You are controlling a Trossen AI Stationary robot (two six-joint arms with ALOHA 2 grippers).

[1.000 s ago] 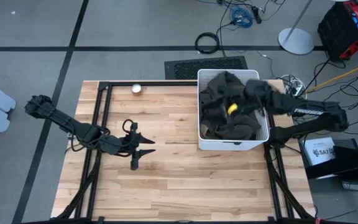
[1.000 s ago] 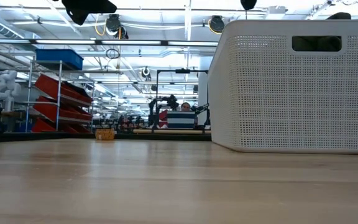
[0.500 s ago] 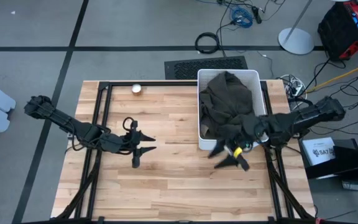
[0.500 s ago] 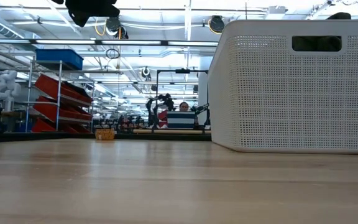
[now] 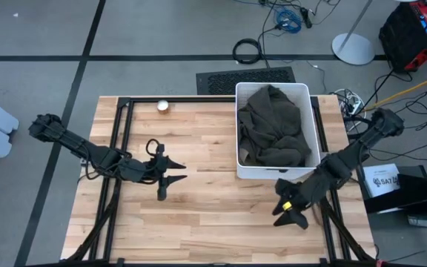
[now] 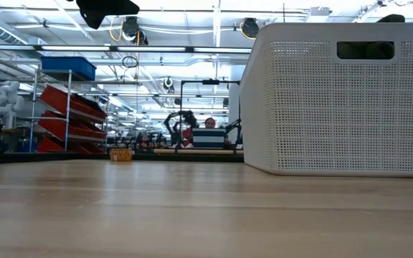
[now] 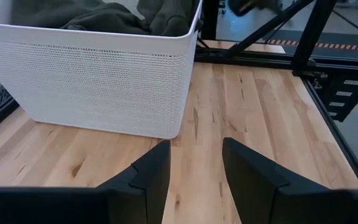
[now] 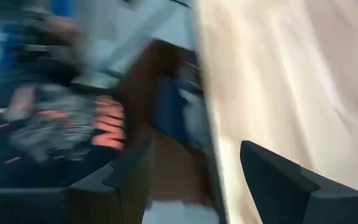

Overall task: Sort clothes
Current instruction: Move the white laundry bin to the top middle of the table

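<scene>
Over the last second the right arm has swung away from the white bin (image 5: 240, 133), where its gripper was up above the clothes, and now reaches across the bare wood in front of the bin. The right gripper (image 5: 289, 211) hangs near the table's (image 5: 199, 215) front edge, below the bin's front right corner, fingers spread apart and holding nothing; its wrist view is smeared and shows the two dark fingers (image 8: 272, 180) with a clear gap between them. The left arm has not shifted: the left gripper (image 5: 167, 182) sits over the table's left half, well apart from the bin, jaws parted and empty, its fingers (image 7: 151, 174) pointing toward the bin's perforated wall.

Counted: one bin, two arms, one small white round object (image 5: 163, 106) near the table's far edge. The clothes (image 5: 273, 130) lie heaped inside the bin; only one large dark olive garment shows on top, so how many pieces lie beneath it cannot be told.
</scene>
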